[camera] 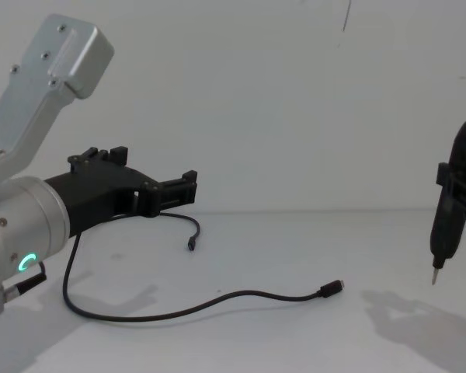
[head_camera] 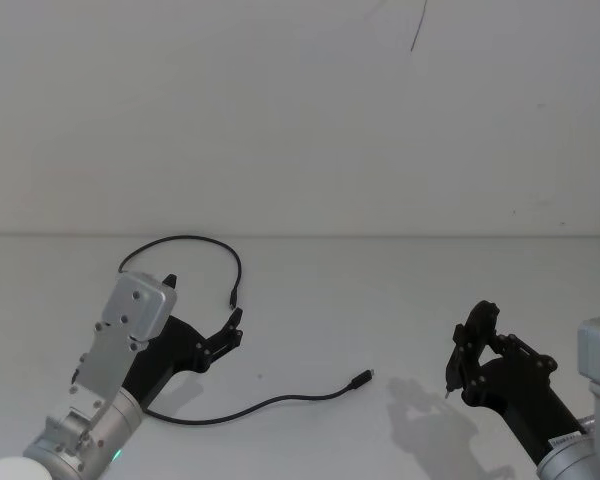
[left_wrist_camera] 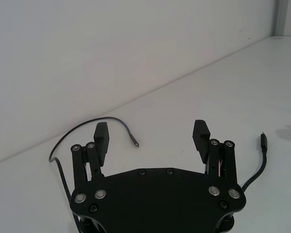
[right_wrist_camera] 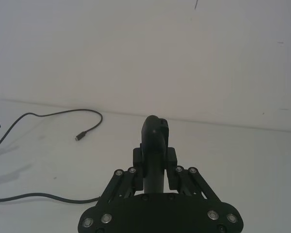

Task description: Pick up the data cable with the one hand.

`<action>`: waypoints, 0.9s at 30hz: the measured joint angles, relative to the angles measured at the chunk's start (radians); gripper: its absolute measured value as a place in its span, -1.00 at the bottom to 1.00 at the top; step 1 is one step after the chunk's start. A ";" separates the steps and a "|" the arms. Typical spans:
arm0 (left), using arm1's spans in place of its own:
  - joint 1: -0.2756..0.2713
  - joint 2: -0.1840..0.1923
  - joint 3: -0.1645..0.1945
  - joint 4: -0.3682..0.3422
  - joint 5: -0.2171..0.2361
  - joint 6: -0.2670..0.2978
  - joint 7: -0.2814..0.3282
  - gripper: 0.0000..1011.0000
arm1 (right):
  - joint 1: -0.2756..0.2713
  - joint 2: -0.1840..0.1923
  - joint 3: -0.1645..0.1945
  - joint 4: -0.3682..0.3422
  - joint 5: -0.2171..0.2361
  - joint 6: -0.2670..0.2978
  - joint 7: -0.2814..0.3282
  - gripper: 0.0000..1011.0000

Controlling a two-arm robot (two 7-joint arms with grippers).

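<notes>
The data cable (head_camera: 280,398) is a thin black cord lying loose on the white table. One end arcs round behind my left gripper to a small plug (head_camera: 232,300). The other end runs right to a silver-tipped plug (head_camera: 361,378). My left gripper (head_camera: 204,298), the one hand with a silver wrist and green ring, hovers open over the cable's left loop with nothing between its fingers (left_wrist_camera: 101,137). From the chest it (camera: 159,167) sits above the cord (camera: 217,299). The wrist camera sees both plugs (left_wrist_camera: 136,144) (left_wrist_camera: 263,141) beyond the fingertips. My right gripper (head_camera: 452,372) is shut on a black tool, away at the right.
A white wall stands behind the table, and its foot line (head_camera: 380,236) marks the table's far edge. The tool in the right gripper (camera: 449,210) hangs with a thin metal tip (camera: 433,277) pointing down, right of the silver-tipped plug (camera: 332,289).
</notes>
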 joint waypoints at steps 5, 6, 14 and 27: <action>0.000 0.000 0.000 0.000 0.000 0.000 0.000 0.98 | 0.000 0.000 0.000 0.000 0.000 0.000 0.000 -0.48; 0.000 0.000 0.001 0.000 0.000 0.000 0.000 0.98 | 0.000 0.000 0.000 0.000 0.000 0.000 0.000 -0.48; 0.000 0.000 0.001 0.000 0.000 0.000 0.000 0.98 | 0.000 0.000 0.000 0.000 0.000 0.000 0.000 -0.48; 0.000 0.000 0.001 0.001 0.000 -0.001 0.000 0.98 | 0.000 0.000 0.000 0.000 0.000 0.000 0.000 -0.48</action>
